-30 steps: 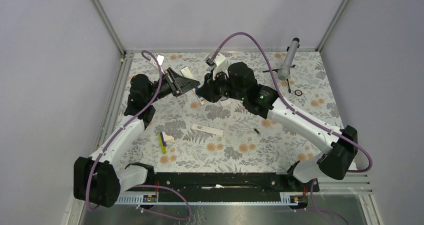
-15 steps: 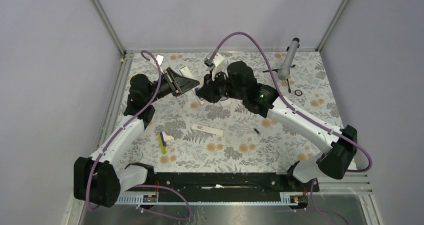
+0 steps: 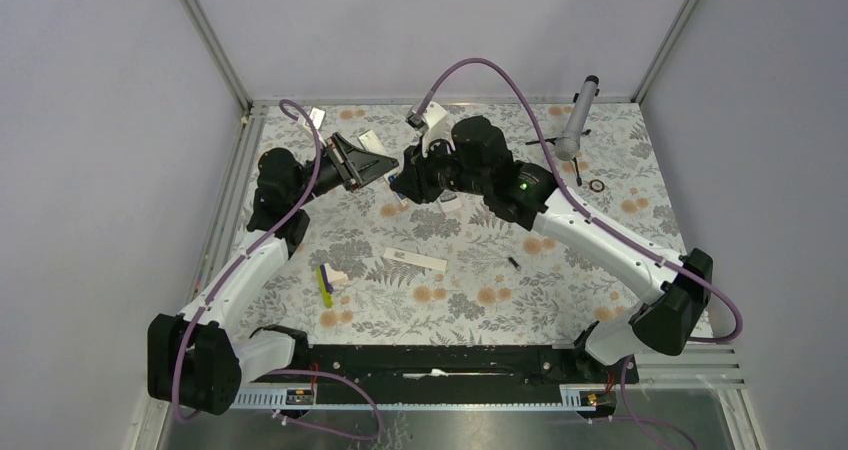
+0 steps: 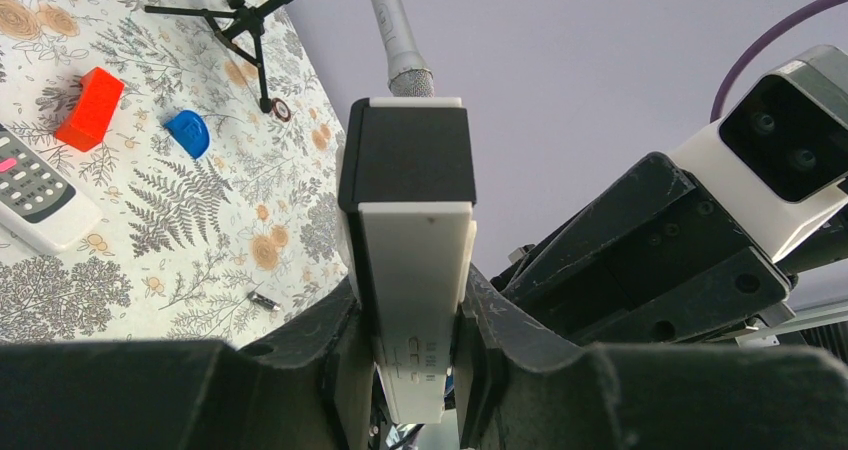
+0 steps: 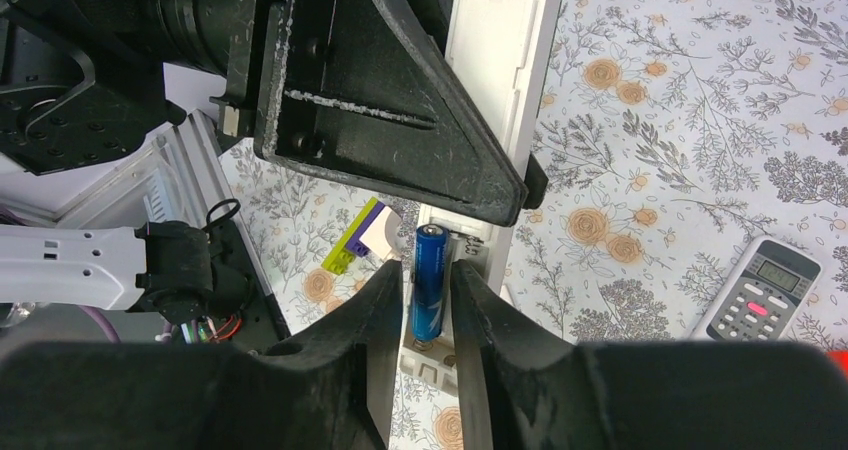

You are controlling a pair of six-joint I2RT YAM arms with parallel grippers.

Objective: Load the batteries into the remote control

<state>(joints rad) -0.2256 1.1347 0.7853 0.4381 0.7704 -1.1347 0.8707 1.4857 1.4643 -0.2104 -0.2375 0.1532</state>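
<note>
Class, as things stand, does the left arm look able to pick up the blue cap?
Probably not yet. The left gripper is shut on the white remote, so its jaws are full. The blue cap lies uncovered on the table, but the arm must first free its grip.

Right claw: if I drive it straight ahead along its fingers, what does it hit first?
Likely the white device held up by the left claw: the blue battery between the fingers of the right claw lies in its open bay, and its body runs on straight ahead. Depth is unclear.

light: bright, even — soft shadows | wrist foregrounds slightly blurred
</note>
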